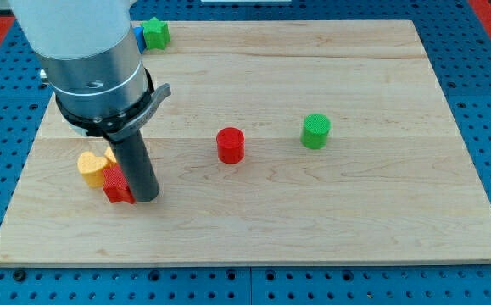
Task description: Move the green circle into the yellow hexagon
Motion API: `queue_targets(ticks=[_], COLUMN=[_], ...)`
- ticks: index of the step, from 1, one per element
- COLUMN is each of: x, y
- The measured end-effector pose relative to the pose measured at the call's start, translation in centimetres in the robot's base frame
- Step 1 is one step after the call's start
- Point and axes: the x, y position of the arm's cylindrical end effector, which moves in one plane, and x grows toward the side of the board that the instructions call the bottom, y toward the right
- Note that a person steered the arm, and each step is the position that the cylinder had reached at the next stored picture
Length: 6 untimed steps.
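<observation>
The green circle (316,130) is a short cylinder standing on the wooden board (313,220), right of centre. A yellow block (92,167), whose shape I cannot make out fully, lies at the view's left, partly hidden behind the rod. My tip (146,198) rests on the board just right of a red block (117,186) and touches it. The green circle is far to the right of the tip and the yellow block.
A red cylinder (230,145) stands between the tip and the green circle. A green star-like block (155,33) and a blue block (138,36) sit at the board's top left edge. The arm's grey body (92,59) hides the upper left.
</observation>
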Motion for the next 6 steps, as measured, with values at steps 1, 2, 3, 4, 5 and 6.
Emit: queue_targets(ticks=[1,2,3,4,5,6], x=[-0.3,-2.5,-2.7,-7.6,-12.3,-11.7], y=[3.3,0.5,2.1,4.1,6.6,14.0])
